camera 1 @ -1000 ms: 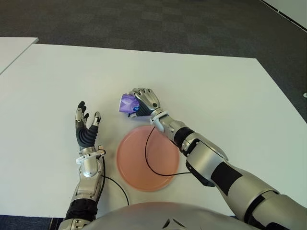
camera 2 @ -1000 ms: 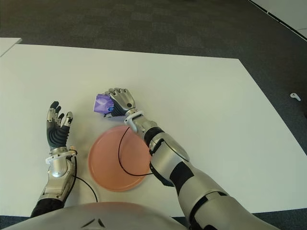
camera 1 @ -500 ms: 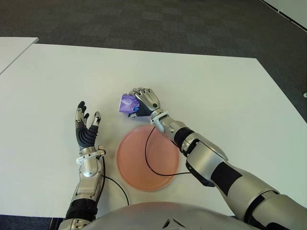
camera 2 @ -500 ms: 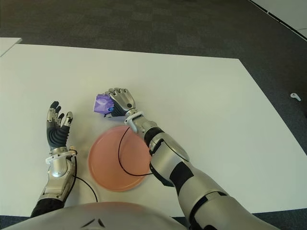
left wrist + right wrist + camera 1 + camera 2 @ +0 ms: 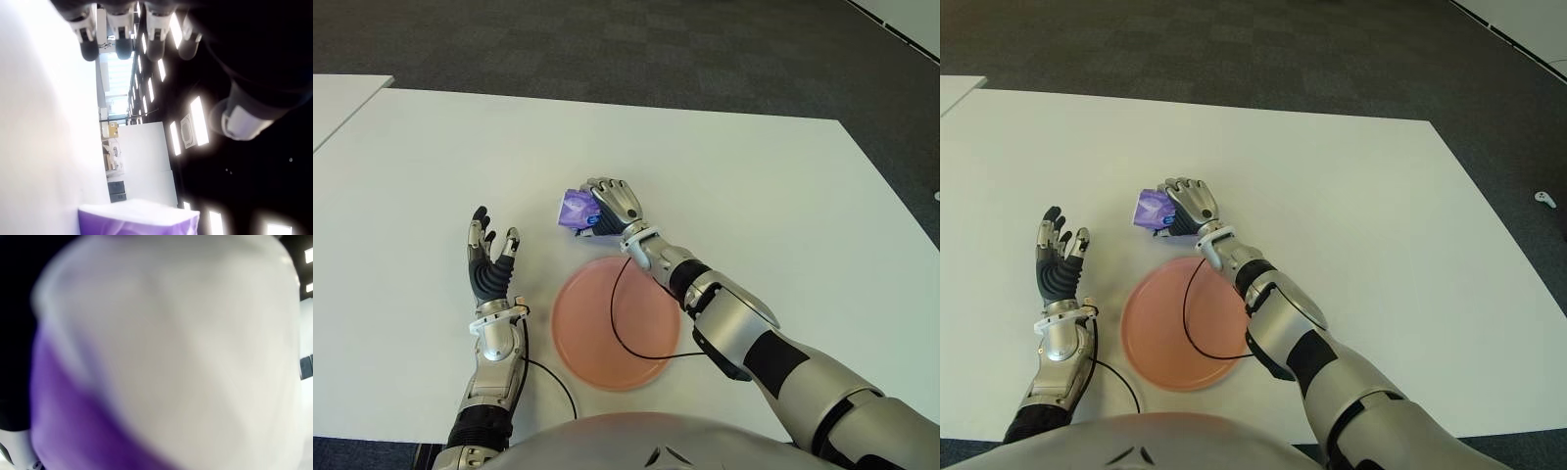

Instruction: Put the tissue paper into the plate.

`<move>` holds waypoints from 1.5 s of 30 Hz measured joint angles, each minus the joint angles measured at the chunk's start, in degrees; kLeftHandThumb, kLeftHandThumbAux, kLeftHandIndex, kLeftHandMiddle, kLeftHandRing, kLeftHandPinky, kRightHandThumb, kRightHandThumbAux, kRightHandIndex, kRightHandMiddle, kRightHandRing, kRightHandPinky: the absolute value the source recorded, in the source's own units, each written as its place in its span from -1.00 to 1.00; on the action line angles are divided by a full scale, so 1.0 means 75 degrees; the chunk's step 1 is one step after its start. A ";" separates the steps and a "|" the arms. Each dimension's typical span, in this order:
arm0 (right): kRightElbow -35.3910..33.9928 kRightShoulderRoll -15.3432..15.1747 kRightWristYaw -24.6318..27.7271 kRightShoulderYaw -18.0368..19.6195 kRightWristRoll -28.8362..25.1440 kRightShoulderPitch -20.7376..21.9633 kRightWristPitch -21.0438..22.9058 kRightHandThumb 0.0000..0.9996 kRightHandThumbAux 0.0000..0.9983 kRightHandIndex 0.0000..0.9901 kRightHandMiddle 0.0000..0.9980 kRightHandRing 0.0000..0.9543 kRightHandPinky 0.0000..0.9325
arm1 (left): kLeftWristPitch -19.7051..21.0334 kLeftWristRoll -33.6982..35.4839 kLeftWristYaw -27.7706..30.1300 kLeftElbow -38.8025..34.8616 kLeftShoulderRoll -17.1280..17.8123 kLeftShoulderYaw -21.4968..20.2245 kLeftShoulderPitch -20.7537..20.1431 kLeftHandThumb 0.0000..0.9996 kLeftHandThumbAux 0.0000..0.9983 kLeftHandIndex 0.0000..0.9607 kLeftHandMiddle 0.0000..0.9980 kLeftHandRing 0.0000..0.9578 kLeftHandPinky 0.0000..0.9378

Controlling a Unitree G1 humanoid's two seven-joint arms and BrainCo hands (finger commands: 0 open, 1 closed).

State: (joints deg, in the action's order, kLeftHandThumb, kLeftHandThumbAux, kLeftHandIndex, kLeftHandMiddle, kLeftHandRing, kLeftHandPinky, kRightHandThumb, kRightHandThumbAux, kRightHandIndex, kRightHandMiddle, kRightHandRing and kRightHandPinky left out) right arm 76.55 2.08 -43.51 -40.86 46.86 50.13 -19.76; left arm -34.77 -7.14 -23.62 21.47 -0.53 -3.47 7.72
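At this moment your right hand (image 5: 607, 208) had its fingers curled around the purple tissue paper (image 5: 574, 210), holding it at the tabletop (image 5: 754, 176) just beyond the far rim of the pink plate (image 5: 607, 338) (whether the pack was lifted clear could not be told). Your left hand (image 5: 487, 257) showed to the plate's left, fingers spread and holding nothing. The grasp appeared done; carrying the pack over the plate and releasing it remained, and the plate held nothing yet.
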 measured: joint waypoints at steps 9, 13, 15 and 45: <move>0.0005 -0.0168 0.0621 0.0840 -0.0683 0.0482 -0.0315 0.99 0.40 -0.08 0.75 0.66 -0.10 | 0.0057 0.0003 0.0000 -0.0001 0.0001 0.0000 -0.0007 -1.00 0.12 -1.00 -1.00 -1.00 -1.00; -0.0010 -0.0338 0.0695 0.1177 -0.0918 0.0837 -0.0504 1.00 0.40 -0.08 0.75 0.66 -0.11 | 0.0114 0.0011 0.0000 -0.0001 0.0004 -0.0001 -0.0007 -1.00 0.14 -1.00 -1.00 -1.00 -1.00; -0.0068 -0.0433 0.0647 0.1311 -0.0947 0.0988 -0.0658 1.00 0.40 -0.08 0.74 0.64 -0.11 | 0.0128 0.0026 0.0002 -0.0001 0.0005 0.0000 -0.0007 -1.00 0.14 -1.00 -1.00 -1.00 -1.00; -0.2772 -0.1161 -0.0649 0.1655 -0.0815 0.1001 -0.2589 1.00 0.39 -0.08 0.81 0.78 -0.06 | 0.0197 0.0044 0.0002 -0.0001 0.0110 0.0074 -0.0010 -1.00 0.03 -1.00 -1.00 -1.00 -1.00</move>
State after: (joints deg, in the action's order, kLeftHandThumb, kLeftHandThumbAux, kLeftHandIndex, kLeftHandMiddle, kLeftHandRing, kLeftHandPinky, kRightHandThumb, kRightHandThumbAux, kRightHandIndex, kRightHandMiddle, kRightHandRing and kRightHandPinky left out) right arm 55.75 -6.63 -48.38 -28.45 40.75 57.64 -39.18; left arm -33.29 -6.81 -23.60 21.47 0.30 -2.91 7.65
